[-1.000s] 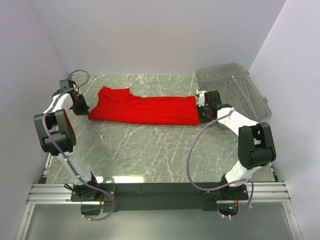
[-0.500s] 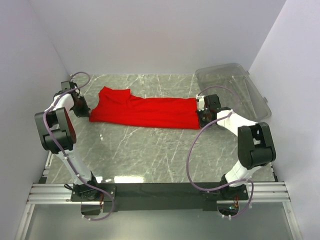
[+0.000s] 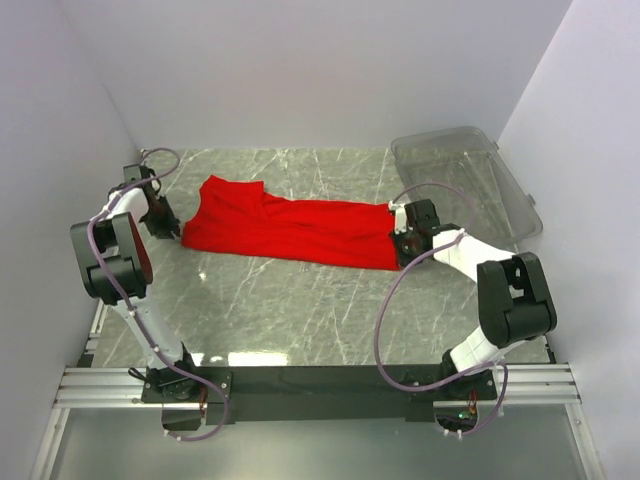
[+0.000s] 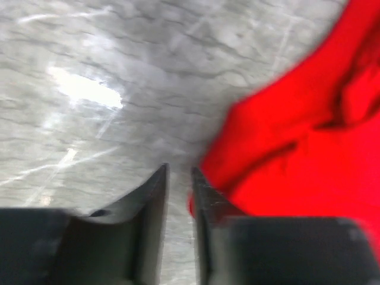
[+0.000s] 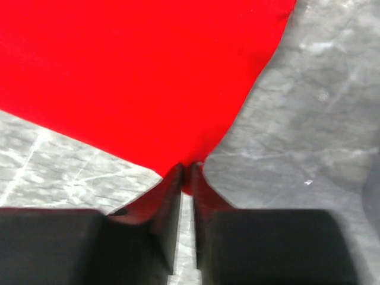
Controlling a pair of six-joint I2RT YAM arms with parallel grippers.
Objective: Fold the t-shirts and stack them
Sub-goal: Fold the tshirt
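Red t-shirt (image 3: 290, 230) on marble table (image 3: 300, 310)

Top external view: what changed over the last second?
The right claw, shut on a corner of the red t-shirt, pulled it toward the near edge, skewing that end. The left claw, the shirt's left end and the clear bin stayed put.

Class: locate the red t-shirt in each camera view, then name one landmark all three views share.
Top external: the red t-shirt lies spread across the upper middle.
Left wrist: it fills the right half.
Right wrist: it fills the upper left, tapering to bottom centre.
Shared landmark: the grey marble tabletop under it.
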